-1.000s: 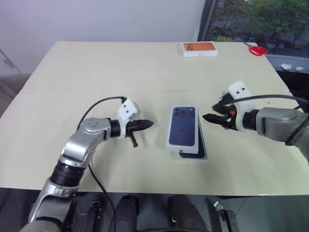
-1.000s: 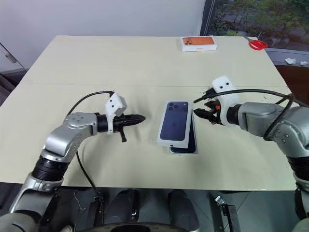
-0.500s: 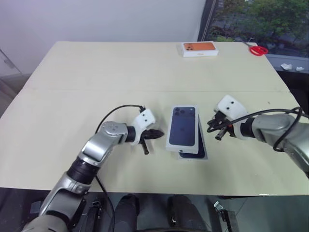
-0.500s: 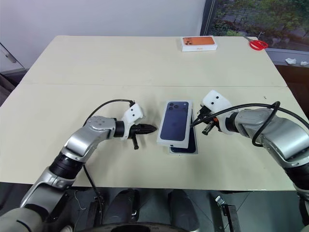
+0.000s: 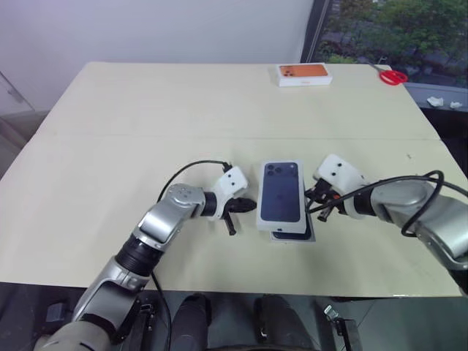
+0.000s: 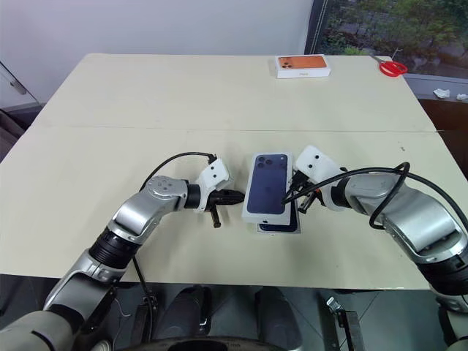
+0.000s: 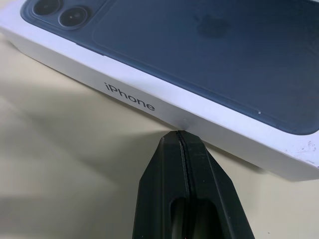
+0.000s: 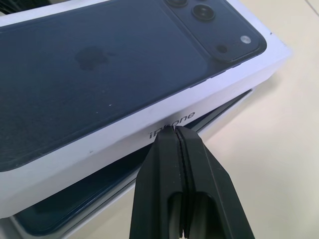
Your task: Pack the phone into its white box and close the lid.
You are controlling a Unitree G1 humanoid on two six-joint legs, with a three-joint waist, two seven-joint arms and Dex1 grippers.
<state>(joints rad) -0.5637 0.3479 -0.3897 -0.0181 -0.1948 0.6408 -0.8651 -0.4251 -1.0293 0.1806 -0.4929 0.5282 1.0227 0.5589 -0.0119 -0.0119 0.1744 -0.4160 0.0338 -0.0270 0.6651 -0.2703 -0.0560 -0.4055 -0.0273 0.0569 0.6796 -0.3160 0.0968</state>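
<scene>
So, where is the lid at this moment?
In the head views the lid lies askew over the white box, near the table's front edge, between the left gripper and right gripper.

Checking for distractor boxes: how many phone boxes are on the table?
2: the blue-printed lid over its white box at the near middle between both grippers, and an orange-topped box at the far edge.

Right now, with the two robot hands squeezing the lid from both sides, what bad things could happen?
1. The lid sits crooked over the white box, whose near end sticks out, so pushing might jam it instead of closing it.
2. The left end effector and right end effector are shut, touching the lid's sides only with narrow tips, so one could slip off.
3. An uneven push might slide the whole stack across the table.
</scene>
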